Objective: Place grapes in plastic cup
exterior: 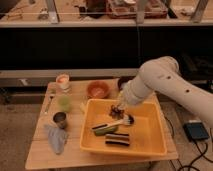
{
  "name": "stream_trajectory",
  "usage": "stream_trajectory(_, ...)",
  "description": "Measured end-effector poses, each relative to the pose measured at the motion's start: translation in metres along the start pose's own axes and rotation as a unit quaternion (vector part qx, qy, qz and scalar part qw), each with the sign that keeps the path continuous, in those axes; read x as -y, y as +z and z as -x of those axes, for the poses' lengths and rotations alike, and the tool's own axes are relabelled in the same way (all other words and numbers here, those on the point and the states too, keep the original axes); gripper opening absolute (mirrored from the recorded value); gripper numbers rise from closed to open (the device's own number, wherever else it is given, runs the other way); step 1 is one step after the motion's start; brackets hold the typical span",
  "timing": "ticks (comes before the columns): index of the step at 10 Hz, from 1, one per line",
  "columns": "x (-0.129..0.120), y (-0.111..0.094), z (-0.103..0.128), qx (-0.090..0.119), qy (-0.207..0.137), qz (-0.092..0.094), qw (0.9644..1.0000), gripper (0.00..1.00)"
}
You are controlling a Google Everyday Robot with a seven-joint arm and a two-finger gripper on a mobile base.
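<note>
My gripper (pixel 118 110) hangs over the yellow tray (pixel 150 142), at the end of the white arm that reaches in from the right. It is shut on a small dark knobbly lump, the grapes (pixel 117 113), held well above the tray floor. The plastic cup (pixel 63 102), pale green and short, stands on the wooden table to the left of the tray, well away from the gripper.
In the tray lie a dark striped block (pixel 117 139), a green piece (pixel 105 131) and a pale-handled brush (pixel 114 123). A dark metal cup (pixel 60 119), a bluish cloth (pixel 55 138), an orange bowl (pixel 98 90) and a pinkish cup (pixel 62 81) share the table.
</note>
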Motion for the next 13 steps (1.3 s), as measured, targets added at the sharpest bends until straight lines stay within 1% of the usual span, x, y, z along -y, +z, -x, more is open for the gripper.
stream_trajectory(1, 0.010, -0.011, 0.018, -0.001, -0.020, -0.003, 0.9998, 0.10)
stream_trajectory(2, 0.023, -0.016, 0.041, 0.001, -0.043, -0.002, 0.9991, 0.10)
stream_trajectory(3, 0.032, -0.014, 0.059, 0.003, -0.060, 0.001, 0.9982, 0.10)
stream_trajectory(4, 0.044, -0.008, 0.076, 0.007, -0.073, 0.003, 0.9973, 0.10)
stream_trajectory(5, 0.056, -0.001, 0.089, 0.012, -0.081, 0.005, 0.9967, 0.10)
stream_trajectory(7, 0.089, 0.016, 0.111, 0.029, -0.093, 0.009, 0.9952, 0.10)
stream_trajectory(8, 0.112, 0.028, 0.124, 0.040, -0.104, 0.014, 0.9937, 0.10)
stream_trajectory(9, 0.130, 0.035, 0.129, 0.049, -0.107, 0.017, 0.9929, 0.10)
stream_trajectory(10, 0.145, 0.041, 0.129, 0.057, -0.105, 0.021, 0.9926, 0.10)
stream_trajectory(12, 0.180, 0.053, 0.120, 0.078, -0.093, 0.026, 0.9923, 0.10)
stream_trajectory(13, 0.189, 0.057, 0.120, 0.081, -0.087, 0.023, 0.9926, 0.10)
